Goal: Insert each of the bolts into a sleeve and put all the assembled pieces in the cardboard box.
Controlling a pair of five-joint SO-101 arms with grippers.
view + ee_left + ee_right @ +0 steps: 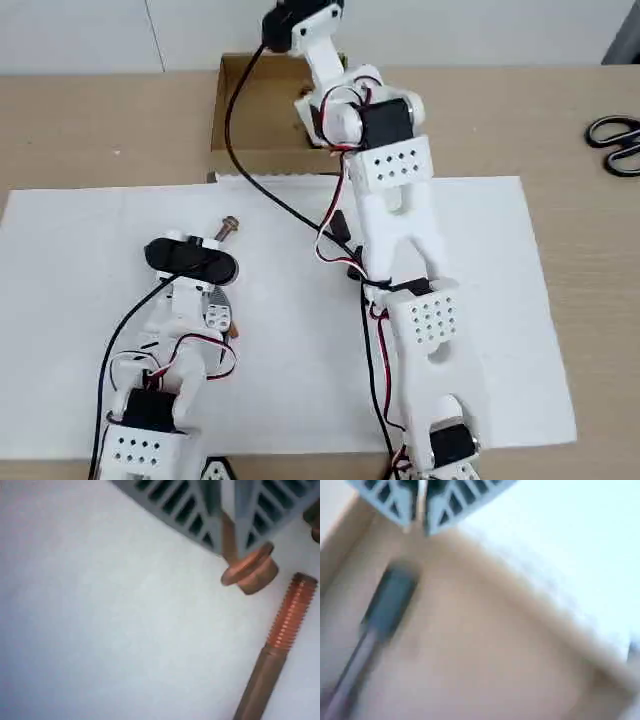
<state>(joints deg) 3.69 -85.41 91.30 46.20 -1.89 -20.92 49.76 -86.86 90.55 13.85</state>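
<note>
On the right side, stretched out nearly straight from the near edge of the table, across the white sheet and up to the cardboard box at the far side: the right arm, its far end over the box. In that arm's wrist view, right gripper hanging above the box floor, jaws drawn almost together with only a thin slit between, nothing seen clamped there. Close by, flat on the cardboard: an assembled piece, dark and thick at one end, thinner and paler along the rest, too blurred for finer detail. On the left side, folded short and low over the near part of the sheet: the left arm, black camera housing across its wrist. Left gripper clenched on a bolt by the shank, flanged head poking out just past the fingertips, near the paper; touching it or not, impossible to tell. In the high view, bolt jutting from the gripper away from the box, well apart from it. Just beside that head, lying on the sheet and not touching it: a second bolt, threaded end nearest the head, then smooth and slightly thicker along the rest; sleeve or plain shank, impossible to tell. Off to the right of the sheet, on bare table: scissors.
</note>
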